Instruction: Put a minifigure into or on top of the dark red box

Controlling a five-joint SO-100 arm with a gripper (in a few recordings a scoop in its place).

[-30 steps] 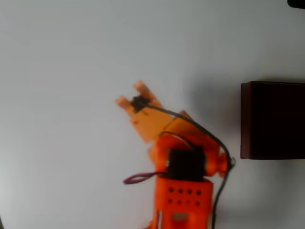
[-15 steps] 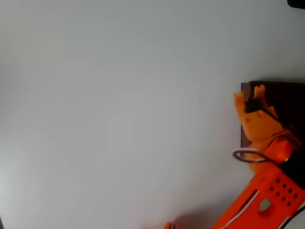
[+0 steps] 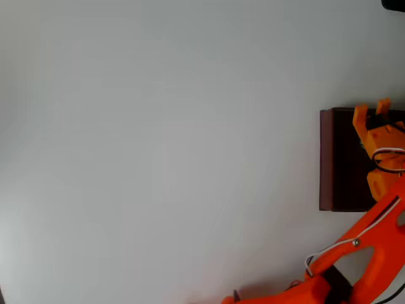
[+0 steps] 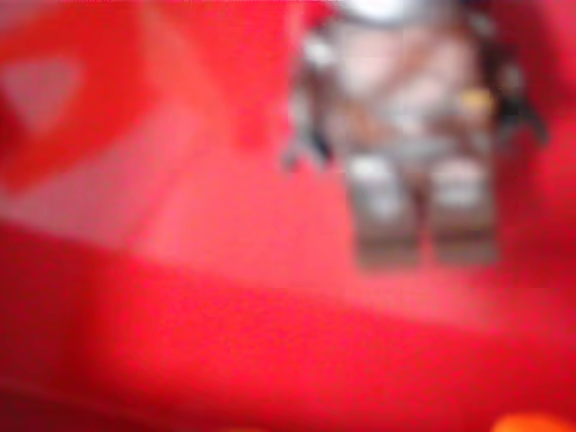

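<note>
The dark red box (image 3: 340,158) stands at the right edge of the overhead view, with maroon walls and a near-black inside. My orange gripper (image 3: 372,111) hovers over the box's far right part, its fingertips reaching past the top wall. In the wrist view the minifigure (image 4: 416,153) shows very close and blurred, grey with dark parts, upright between red-orange surfaces, and the gripper is part open. From overhead I cannot make the figure out against the box's dark interior.
The white table (image 3: 158,158) spreads bare to the left of the box. The orange arm (image 3: 354,253) crosses the lower right corner, with its wires hanging beside it. A dark object (image 3: 393,4) sits at the top right corner.
The arm has swung right from the table's middle to over the box, carrying the small dark figure; in the last half second the gripper moved further right and up, across the box's interior.
</note>
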